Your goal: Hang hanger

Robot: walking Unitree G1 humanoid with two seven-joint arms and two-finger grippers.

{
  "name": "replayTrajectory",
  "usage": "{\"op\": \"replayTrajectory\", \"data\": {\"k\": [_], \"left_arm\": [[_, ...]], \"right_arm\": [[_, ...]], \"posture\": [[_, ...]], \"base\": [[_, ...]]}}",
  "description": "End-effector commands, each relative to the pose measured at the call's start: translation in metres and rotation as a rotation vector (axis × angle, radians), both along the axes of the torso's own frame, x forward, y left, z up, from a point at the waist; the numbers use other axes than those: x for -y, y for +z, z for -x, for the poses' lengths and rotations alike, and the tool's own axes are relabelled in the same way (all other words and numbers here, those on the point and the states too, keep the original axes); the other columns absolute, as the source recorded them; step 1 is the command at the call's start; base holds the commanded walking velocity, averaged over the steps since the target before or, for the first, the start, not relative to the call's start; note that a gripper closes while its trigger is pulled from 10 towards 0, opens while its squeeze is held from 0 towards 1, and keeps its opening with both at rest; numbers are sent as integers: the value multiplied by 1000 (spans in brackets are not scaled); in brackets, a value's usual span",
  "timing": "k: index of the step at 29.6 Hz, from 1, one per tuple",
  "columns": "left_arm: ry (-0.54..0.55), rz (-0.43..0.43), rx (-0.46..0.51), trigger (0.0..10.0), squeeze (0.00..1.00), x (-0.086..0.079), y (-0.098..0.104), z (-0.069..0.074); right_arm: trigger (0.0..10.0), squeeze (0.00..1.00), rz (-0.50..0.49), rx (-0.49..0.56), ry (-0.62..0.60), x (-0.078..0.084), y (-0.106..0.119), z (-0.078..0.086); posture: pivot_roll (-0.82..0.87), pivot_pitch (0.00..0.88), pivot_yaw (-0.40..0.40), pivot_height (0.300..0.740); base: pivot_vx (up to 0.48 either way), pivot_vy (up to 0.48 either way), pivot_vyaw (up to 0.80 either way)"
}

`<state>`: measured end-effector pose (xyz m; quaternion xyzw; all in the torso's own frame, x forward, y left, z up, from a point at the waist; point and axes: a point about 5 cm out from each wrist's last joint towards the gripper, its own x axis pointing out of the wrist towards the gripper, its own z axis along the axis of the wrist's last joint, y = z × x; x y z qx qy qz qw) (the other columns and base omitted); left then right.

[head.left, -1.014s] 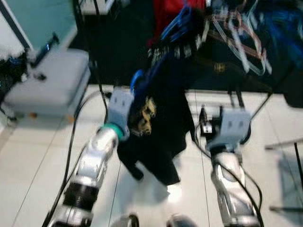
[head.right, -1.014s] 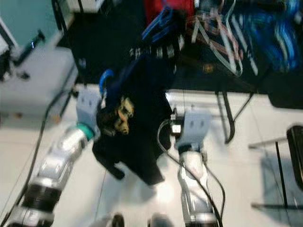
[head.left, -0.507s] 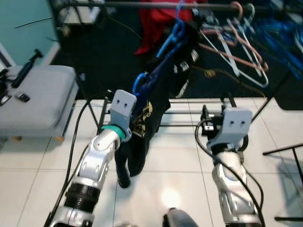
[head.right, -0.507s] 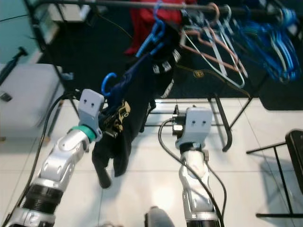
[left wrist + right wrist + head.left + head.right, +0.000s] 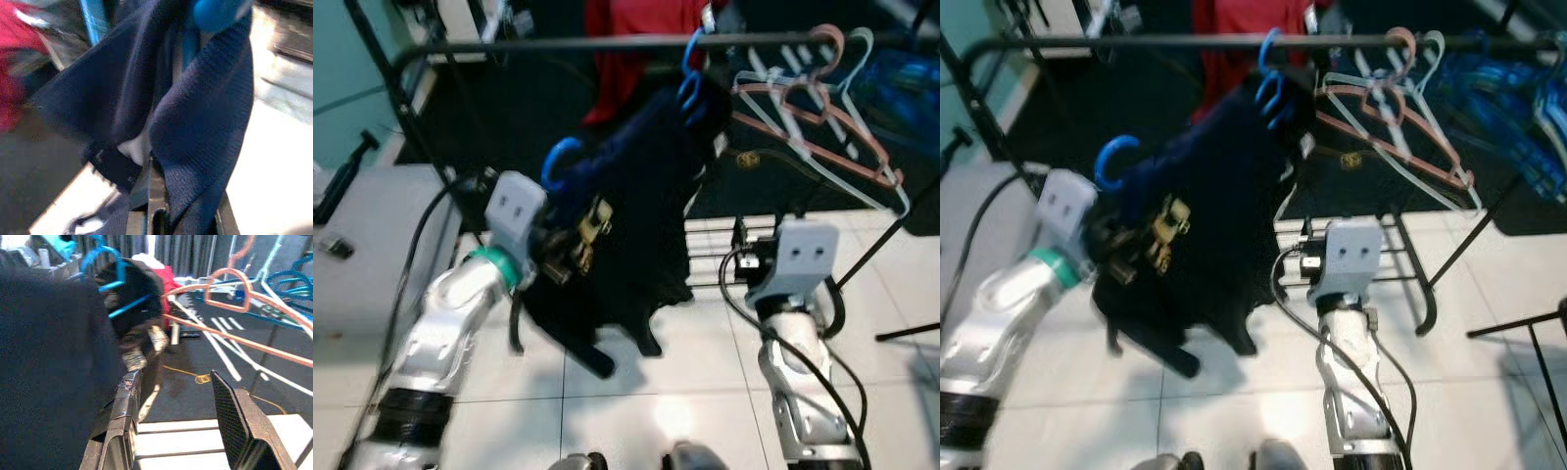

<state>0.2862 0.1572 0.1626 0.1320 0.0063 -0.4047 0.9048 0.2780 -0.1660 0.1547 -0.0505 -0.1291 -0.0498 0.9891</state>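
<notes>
The blue hanger (image 5: pixel 563 157) with the dark garment (image 5: pixel 636 196) draped on it sits at the tip of your left gripper (image 5: pixel 558 259), its hook curling up just above the fingers and not yet on the black rail (image 5: pixel 558 44), which runs above and beyond the gripper. The left wrist view shows navy cloth wrapped right around the fingers, so the gripper looks clamped on the hanger through the fabric, though the fingers themselves are buried. To do this step well, lift the hook clear over the rail before you move forward, then lower it so the open side of the hook drops onto the bar; aim for the bare stretch of rail nearest the gripper, short of the second blue hook (image 5: pixel 690 69) that already hangs there. Keep the wrist level so the garment's weight does not swing the hook sideways (the long cloth hanging below the gripper will probably lag and tug). Your right gripper (image 5: pixel 176 431) stands apart with fingers spread and nothing between them, with the pink and white empty hangers (image 5: pixel 822 108) beyond it; you could hold it off unless the cloth needs steadying.
</notes>
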Motion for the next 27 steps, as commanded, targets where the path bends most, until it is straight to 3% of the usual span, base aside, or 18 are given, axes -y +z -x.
{"op": "replayTrajectory", "data": {"k": [1, 2, 5, 7, 10, 11, 12, 13, 14, 17, 18, 19, 20, 21, 22, 24, 25, 27], "left_arm": [[-110, -46, -64, 10000, 0, 0, -10, 13], [-185, -89, -120, 10000, 0, -2, -21, 27], [-243, -115, -159, 10000, 0, -3, -28, 38], [-354, -178, -243, 10000, 0, -3, -46, 62], [-378, -215, -274, 10000, 0, -4, -54, 68], [-374, -285, -299, 10000, 0, -8, -65, 72], [-321, -383, -337, 10000, 0, -15, -82, 71], [-321, -383, -337, 10000, 0, -15, -82, 71], [-252, -469, -376, 10000, 0, -25, -99, 68], [-183, -533, -413, 10000, 0, -33, -112, 65], [0, -560, -425, 10000, 0, -44, -123, 51], [0, -560, -425, 10000, 0, -44, -123, 51], [195, -540, -428, 10000, 0, -55, -125, 33], [195, -540, -428, 10000, 0, -55, -125, 33], [488, -384, -386, 10000, 0, -63, -112, 2], [488, -384, -386, 10000, 0, -63, -112, 2], [561, -292, -362, 10000, 0, -63, -101, -10], [561, -292, -362, 10000, 0, -63, -101, -10]], "right_arm": [[10000, 0, -5, -26, -2, 2, -6, 1], [10000, 0, 0, -26, -3, 3, -6, 0], [10000, 0, 5, -26, -4, 4, -6, -1], [10000, 0, 14, -30, -6, 6, -6, -3], [10000, 0, 16, -33, -8, 8, -7, -3], [10000, 0, 19, -34, -10, 9, -7, -3], [10000, 0, 20, -35, -12, 10, -7, -4], [10000, 0, 20, -35, -12, 10, -7, -4], [10000, 0, 22, -35, -15, 11, -6, -4], [10000, 0, 22, -34, -16, 11, -6, -4], [10000, 0, 22, -33, -17, 11, -6, -4], [10000, 0, 22, -33, -17, 11, -6, -4], [10000, 0, 22, -31, -17, 11, -6, -4], [10000, 0, 22, -31, -17, 11, -6, -4], [10000, 0, 21, -28, -17, 11, -5, -3], [10000, 0, 21, -28, -17, 11, -5, -3], [10000, 0, 20, -25, -18, 11, -4, -3], [10000, 0, 20, -25, -18, 11, -4, -3]], "posture": [[-166, 38, 111, 740], [-162, 39, 108, 740], [-156, 42, 102, 740], [-152, 43, 97, 740], [-151, 43, 97, 740], [-150, 42, 98, 740], [-150, 43, 98, 740], [-150, 43, 98, 740], [-151, 44, 99, 740], [-152, 44, 100, 740], [-153, 44, 102, 740], [-153, 44, 102, 740], [-157, 44, 102, 740], [-157, 44, 102, 740], [-161, 43, 102, 740], [-161, 43, 102, 740], [-161, 43, 102, 740], [-161, 43, 102, 740]], "base": [[0, 0, 0], [0, 0, 0], [0, 0, 0], [0, 0, 0], [0, 0, 0], [0, 0, 0], [0, 0, 0], [0, 0, 0], [0, 0, 0], [0, 0, 0], [0, 0, 0], [0, 0, 0], [0, 0, 0], [0, 0, 0], [0, 0, 0], [0, 0, 0], [0, 0, 0], [0, 0, 0]]}}
